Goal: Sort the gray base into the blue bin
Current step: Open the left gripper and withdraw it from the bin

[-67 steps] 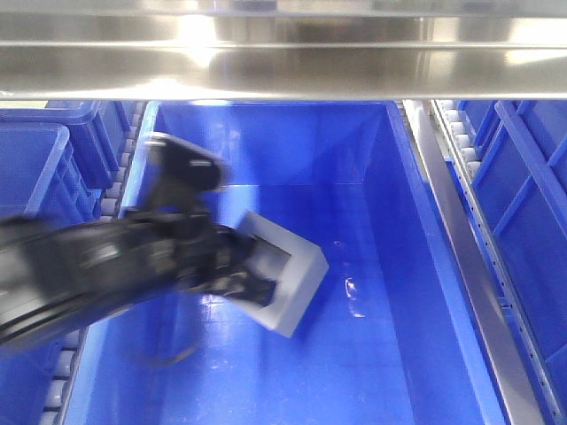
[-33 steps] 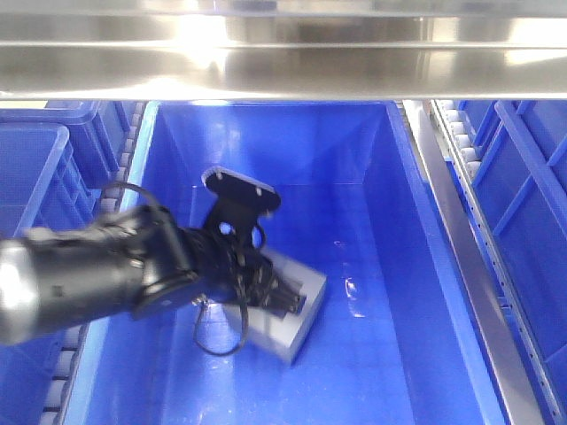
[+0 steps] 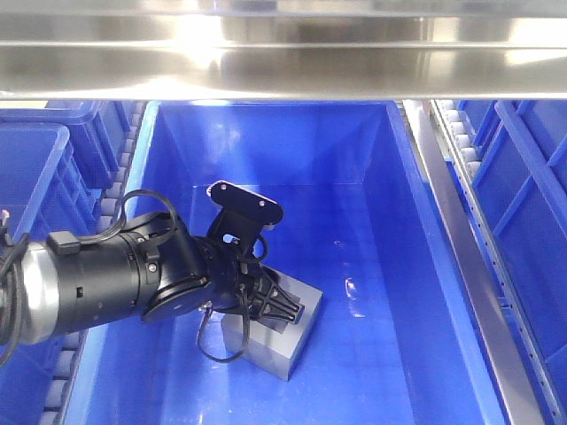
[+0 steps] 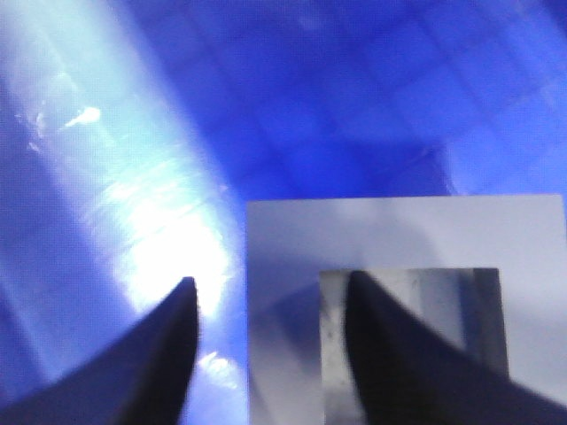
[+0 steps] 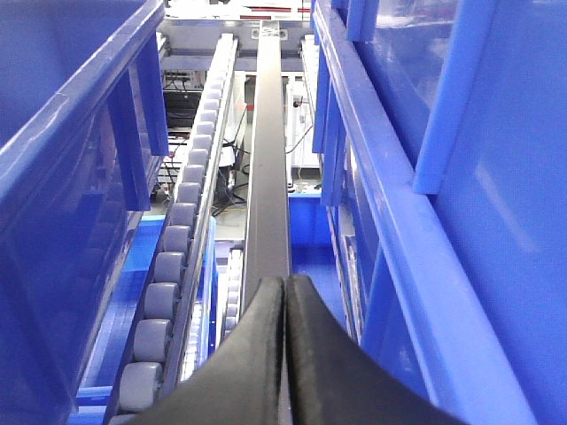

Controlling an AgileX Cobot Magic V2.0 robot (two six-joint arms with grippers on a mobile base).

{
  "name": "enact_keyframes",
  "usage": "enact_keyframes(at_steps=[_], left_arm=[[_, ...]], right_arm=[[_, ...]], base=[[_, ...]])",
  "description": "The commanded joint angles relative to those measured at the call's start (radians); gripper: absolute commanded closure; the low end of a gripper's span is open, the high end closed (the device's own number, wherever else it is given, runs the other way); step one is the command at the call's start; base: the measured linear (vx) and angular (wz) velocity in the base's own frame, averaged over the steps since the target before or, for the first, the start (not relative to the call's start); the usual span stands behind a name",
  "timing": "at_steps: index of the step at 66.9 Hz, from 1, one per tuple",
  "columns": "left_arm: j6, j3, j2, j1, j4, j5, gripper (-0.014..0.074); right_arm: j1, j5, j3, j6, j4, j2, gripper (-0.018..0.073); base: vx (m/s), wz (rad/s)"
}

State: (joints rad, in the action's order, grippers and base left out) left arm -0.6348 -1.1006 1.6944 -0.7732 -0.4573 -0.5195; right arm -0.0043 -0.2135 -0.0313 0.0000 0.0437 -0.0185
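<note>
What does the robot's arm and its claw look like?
The left arm is a fat, glossy black tube with a silver band and thin black cables looping around it. Its left claw has two dark, pointed fingers. The right claw has smooth black fingers too, curved like a beak.

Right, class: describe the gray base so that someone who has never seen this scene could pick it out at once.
Find the blue bin, the big open crate in the middle under the steel shelf. On its floor, toward the near left, lies the gray base at the tip of the left gripper. It is the only gray thing among the blue, a matte block with a square recess.
</note>
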Motion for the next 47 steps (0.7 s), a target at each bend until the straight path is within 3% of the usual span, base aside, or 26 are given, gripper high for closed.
enact_keyframes(at_steps=[1, 10, 18, 31, 47], left_arm=[[0.006, -0.035, -0.088, -0.007, -0.010, 0.003, 0.0199], [0.108, -0.011, -0.170, -0.017, -0.010, -0.010, 0.0201], [0.166, 0.068, -0.278, -0.029, -0.012, 0.045, 0.0201], [0.167, 0.213, -0.466, -0.029, -0.019, 0.119, 0.0201], [0.167, 0.350, -0.727, -0.029, -0.018, 0.120, 0.0201]], right_arm=[[-0.001, 0.087, -0.006, -0.012, 0.009, -0.007, 0.0564], [-0.001, 0.087, -0.006, -0.012, 0.009, -0.007, 0.0564], [-0.001, 0.087, -0.006, -0.012, 0.009, -0.007, 0.0564], [-0.001, 0.087, -0.006, -0.012, 0.009, -0.007, 0.0564], [-0.001, 0.087, -0.006, -0.012, 0.009, -0.007, 0.0564]], base=[[0.00, 0.00], [0.00, 0.00], [0.00, 0.00], [0.00, 0.00], [0.00, 0.00]])
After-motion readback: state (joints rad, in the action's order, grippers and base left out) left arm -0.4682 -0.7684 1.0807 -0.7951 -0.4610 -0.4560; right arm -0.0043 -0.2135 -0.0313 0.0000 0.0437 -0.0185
